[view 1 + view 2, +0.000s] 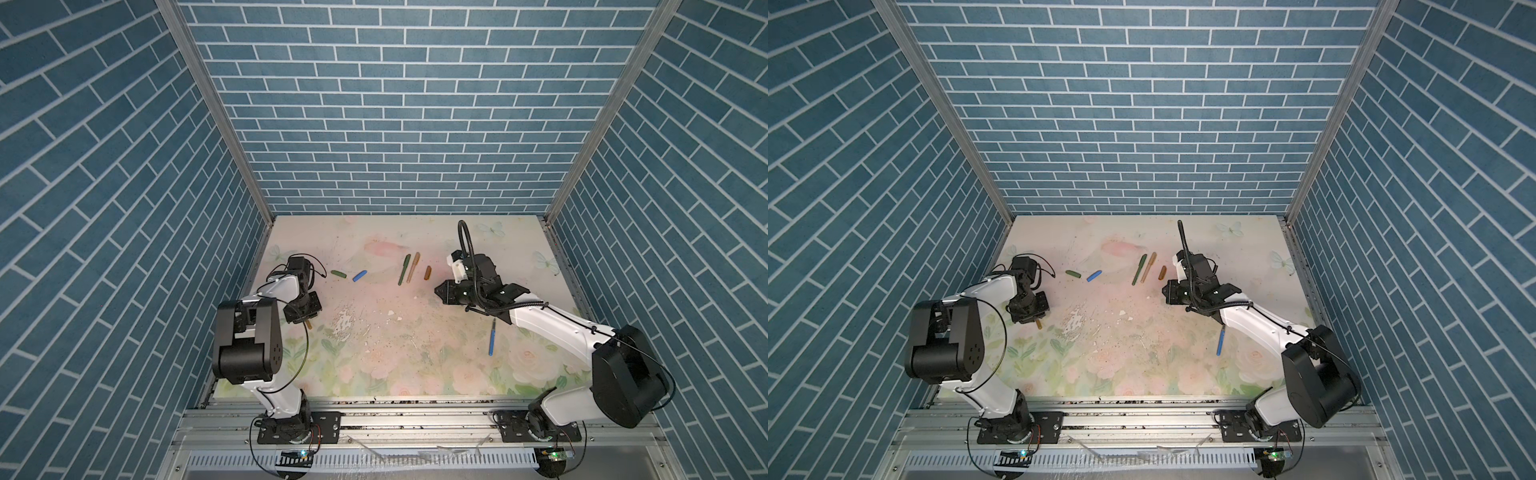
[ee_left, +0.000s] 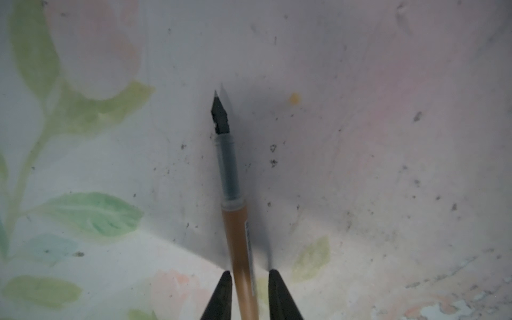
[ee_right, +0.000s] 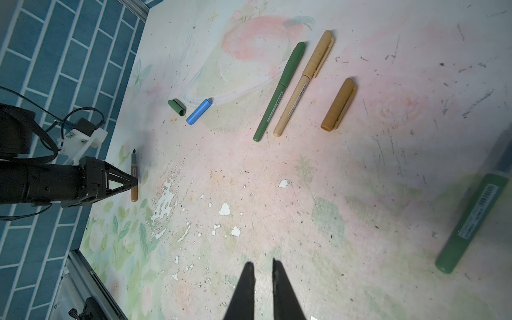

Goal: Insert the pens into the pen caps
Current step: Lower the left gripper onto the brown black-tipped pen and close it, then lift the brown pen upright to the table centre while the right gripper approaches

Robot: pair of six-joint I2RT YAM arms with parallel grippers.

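The orange-brown pen (image 2: 235, 235) sits by the table's (image 1: 395, 357) left edge — the left gripper (image 2: 250, 272) is closing around it. The brown cap (image 3: 338, 104) lies well apart, farther back. The right gripper (image 3: 261, 261) hangs almost shut, holding nothing, over the wide middle.

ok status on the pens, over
Left gripper closing around orange-brown dark-tipped pen. Right gripper nearly shut, empty. Amber-brown round-ended pen cap lies loose, nothing blocking it.
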